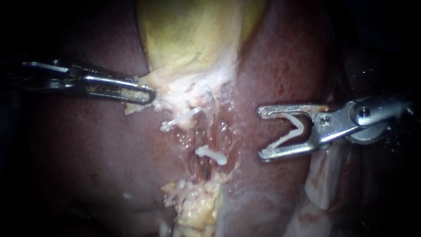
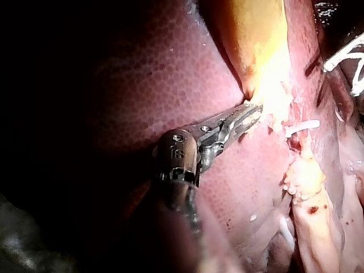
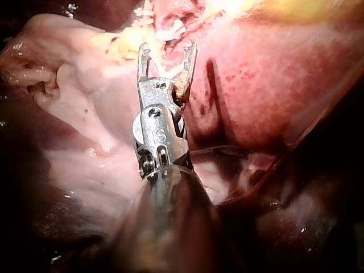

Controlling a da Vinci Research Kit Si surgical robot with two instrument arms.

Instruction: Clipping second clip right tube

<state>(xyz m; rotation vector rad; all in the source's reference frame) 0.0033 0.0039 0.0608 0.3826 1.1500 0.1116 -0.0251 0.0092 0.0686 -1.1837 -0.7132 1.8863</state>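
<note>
Nearest the endoscope a lump of yellow fat (image 1: 197, 210) is seen. Just past it is the opened trough (image 1: 206, 136) where the tubes are laid bare, with two white clips seated: a lower clip (image 1: 211, 155) and an upper clip (image 1: 179, 119). Which strand is the right tube can't really be told, but it's probably the one under the lower clip. So the new clip (image 1: 290, 130) should be brought squarely across that strand, beside the seated one, with both legs seen past the tube before anything gets squeezed. The right tool (image 1: 261, 131) is held level over the liver (image 1: 285, 66), well apart from the trough, jaws spread wide around the V-shaped clip. The left tool (image 1: 149, 95) is clamped on pale tissue (image 1: 175, 90) under the gallbladder (image 1: 193, 30), farthest back.
</note>
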